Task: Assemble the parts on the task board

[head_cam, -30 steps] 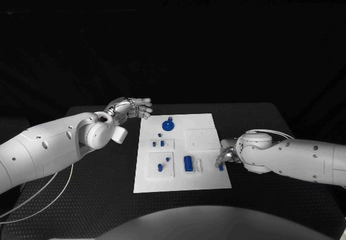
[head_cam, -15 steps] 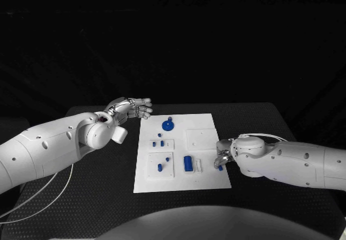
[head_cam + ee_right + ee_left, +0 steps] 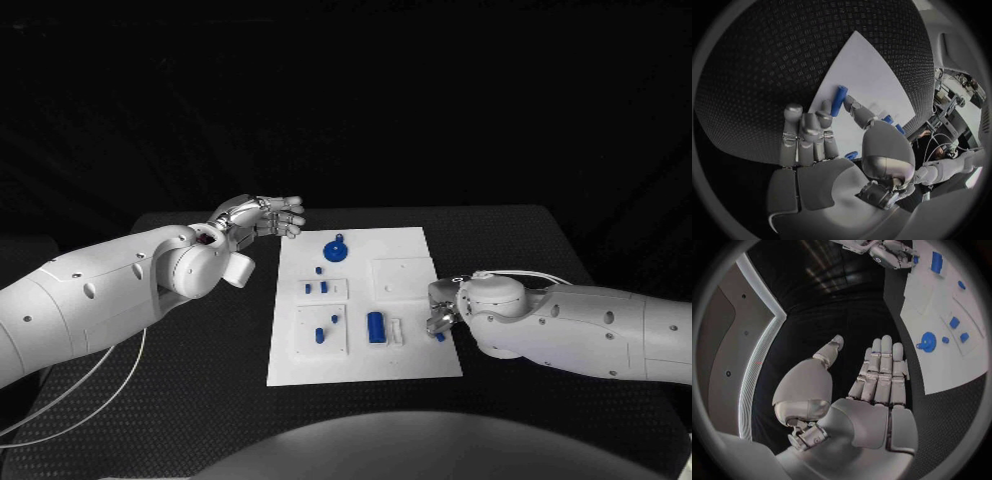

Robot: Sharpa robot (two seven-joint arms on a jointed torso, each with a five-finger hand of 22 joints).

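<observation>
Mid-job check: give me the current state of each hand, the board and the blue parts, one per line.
Left hand: open, fingers straight and together, holding nothing, off the far left corner of the board.
Right hand: pinching a small blue cylindrical peg over the board's right edge.
White task board: lying flat on the black table.
Round blue knobbed part: resting on the board's far end.
Blue cylinder: lying on its side next to a white holder.

Dim scene against a black backdrop; the white task board stands out brightest. Wrist views bend straight edges strongly toward their dark circular rims.
</observation>
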